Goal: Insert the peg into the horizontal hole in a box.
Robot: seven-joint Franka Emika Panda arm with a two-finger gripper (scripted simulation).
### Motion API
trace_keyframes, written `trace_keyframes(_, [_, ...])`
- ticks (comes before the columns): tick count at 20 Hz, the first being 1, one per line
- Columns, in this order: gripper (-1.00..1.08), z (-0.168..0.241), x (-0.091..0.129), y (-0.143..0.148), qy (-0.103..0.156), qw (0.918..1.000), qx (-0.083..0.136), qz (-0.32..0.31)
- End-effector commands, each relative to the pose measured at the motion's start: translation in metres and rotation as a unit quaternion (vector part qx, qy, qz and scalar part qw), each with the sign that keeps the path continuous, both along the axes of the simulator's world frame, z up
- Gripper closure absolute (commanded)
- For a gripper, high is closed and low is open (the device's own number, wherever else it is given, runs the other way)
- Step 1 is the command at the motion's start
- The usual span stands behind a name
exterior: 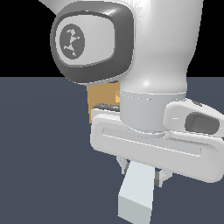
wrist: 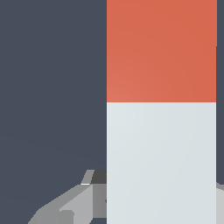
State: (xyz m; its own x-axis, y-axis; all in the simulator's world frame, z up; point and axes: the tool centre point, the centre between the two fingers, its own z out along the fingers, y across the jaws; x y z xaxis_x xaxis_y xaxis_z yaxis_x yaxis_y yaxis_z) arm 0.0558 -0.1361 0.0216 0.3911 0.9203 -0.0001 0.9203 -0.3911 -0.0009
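The peg (exterior: 136,192) is a white-grey square bar sticking out below the gripper (exterior: 141,173) toward the camera in the exterior view. In the wrist view the peg (wrist: 161,162) fills much of the frame, with its red-orange end (wrist: 161,50) beyond the white part. The gripper is shut on the peg; a finger (wrist: 74,203) shows on each side of it. The tan box (exterior: 101,101) stands behind the arm, mostly hidden by the wrist and hand. The hole is hidden.
The arm's big white link (exterior: 144,48) blocks most of the exterior view. The dark grey-blue floor (exterior: 39,153) spreads around; it also shows in the wrist view (wrist: 48,87).
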Motion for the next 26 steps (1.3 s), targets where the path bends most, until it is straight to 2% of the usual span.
trace_keyframes(1, [1.08,0.0,0.0,0.0,0.0,1.0,0.0,0.0])
trace_keyframes(10, [1.08,0.002,0.001,0.002,0.0,1.0,0.0,0.006])
trace_keyframes(17, [1.08,0.019,0.012,0.026,0.0,0.998,-0.001,0.064])
trace_keyframes(21, [1.08,0.036,0.02,0.052,0.0,0.9924,-0.001,0.123])
trace_keyframes(26, [1.08,0.062,0.026,0.091,0.0,0.9774,-0.001,0.212])
